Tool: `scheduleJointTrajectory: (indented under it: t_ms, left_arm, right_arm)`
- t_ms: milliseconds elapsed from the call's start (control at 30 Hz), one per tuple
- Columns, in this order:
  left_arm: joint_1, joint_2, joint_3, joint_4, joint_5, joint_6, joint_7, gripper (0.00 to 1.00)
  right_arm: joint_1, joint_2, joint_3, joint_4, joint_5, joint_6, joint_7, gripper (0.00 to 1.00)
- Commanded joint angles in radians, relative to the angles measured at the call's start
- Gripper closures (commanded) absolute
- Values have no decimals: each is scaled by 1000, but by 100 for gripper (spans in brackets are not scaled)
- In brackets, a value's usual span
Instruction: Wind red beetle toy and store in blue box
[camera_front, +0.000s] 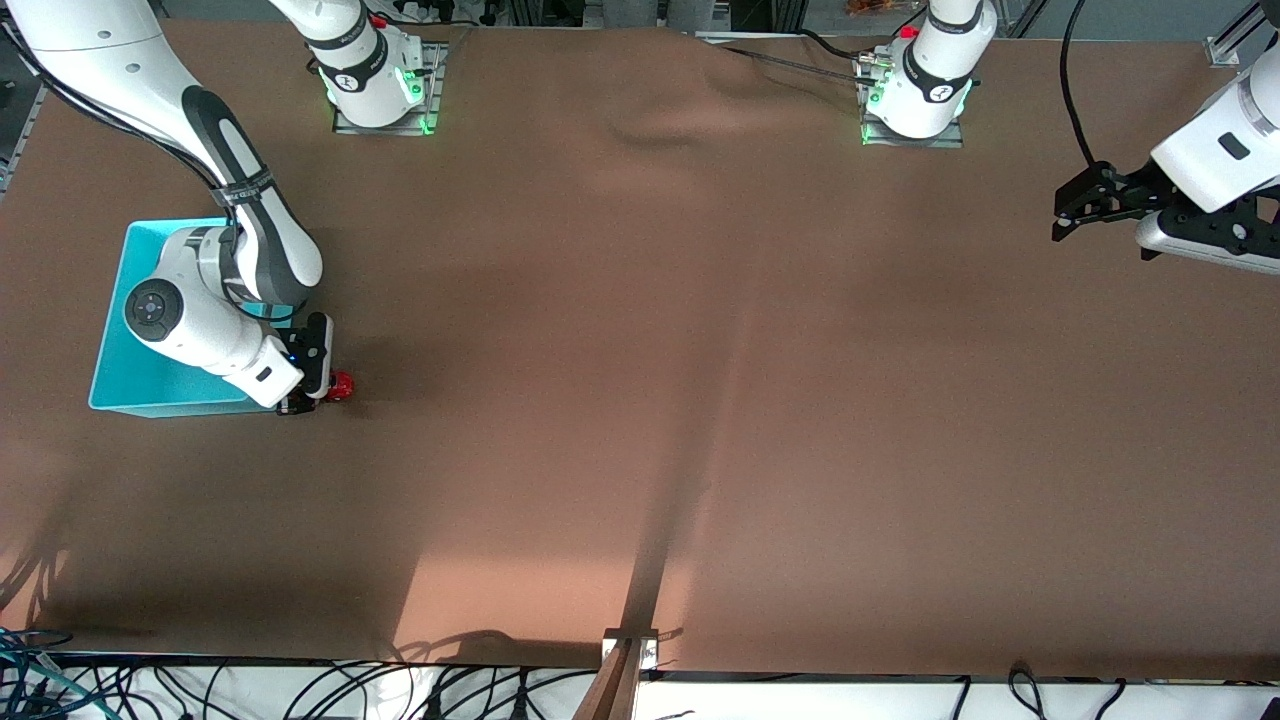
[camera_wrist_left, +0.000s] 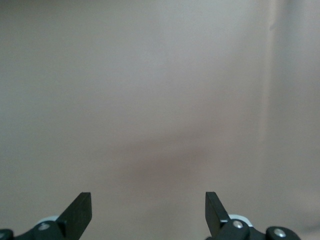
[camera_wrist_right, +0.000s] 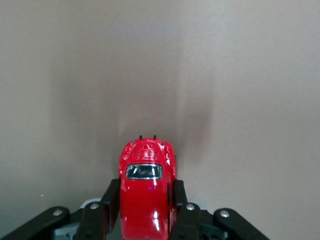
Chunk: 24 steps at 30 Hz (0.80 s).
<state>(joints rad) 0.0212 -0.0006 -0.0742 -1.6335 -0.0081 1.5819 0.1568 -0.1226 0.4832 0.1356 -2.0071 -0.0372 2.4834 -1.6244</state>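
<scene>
Right gripper (camera_front: 318, 392) is low over the brown surface (camera_front: 640, 400), just beside the near corner of the blue box (camera_front: 130, 385), at that corner's 3 o'clock in the front view. Its fingers (camera_wrist_right: 107, 205) are closed against both flanks of the red beetle toy (camera_wrist_right: 146, 192); the right wrist view shows the black pads tight on the body and the car's tail projecting forward of them. Whether the wheels touch the surface cannot be determined.

Left gripper (camera_front: 1075, 212) hangs over the surface toward the left arm's end of the table, well apart from the toy. Its fingers (camera_wrist_left: 80, 212) are spread wide and hold nothing. This arm is waiting.

Risks, as judged from this position:

1. Slip. The toy's shell is glossy and rounded and is gripped only at its sides. A drag along the surface to wind it could pivot or squeeze it out of the grip, most likely tail-first.
2. Incomplete winding. If the wheels ride above the surface or skid on the cloth-like covering, the spring would take no charge.
3. Collision. The right arm's forearm already overhangs the box, and the gripper sits close to the box wall. A transfer without enough lift could strike the rim or shove the box.
4. Release. A wound toy dropped from height may bounce or run against the box wall.
</scene>
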Motion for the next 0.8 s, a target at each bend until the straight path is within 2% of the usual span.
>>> scheduleJointTrajectory:
  t_ms: [0, 367, 567, 767]
  left_arm:
    - [10, 33, -1, 60, -21, -28, -11, 0]
    - [19, 31, 4, 73, -10, -28, -7, 0]
    - [17, 31, -1, 80, -1, -28, -14, 0]
    - [16, 30, -7, 83, 2, -28, -14, 0]
  right_arm:
    - [0, -38, 21, 88, -10, -145, 37, 81]
    - [-3, -55, 29, 362, -6, -541, 87, 81]
    - [-9, -139, 22, 389, -3, -711, 87, 81]
    - [-9, -233, -13, 378, -3, -842, 86, 81]
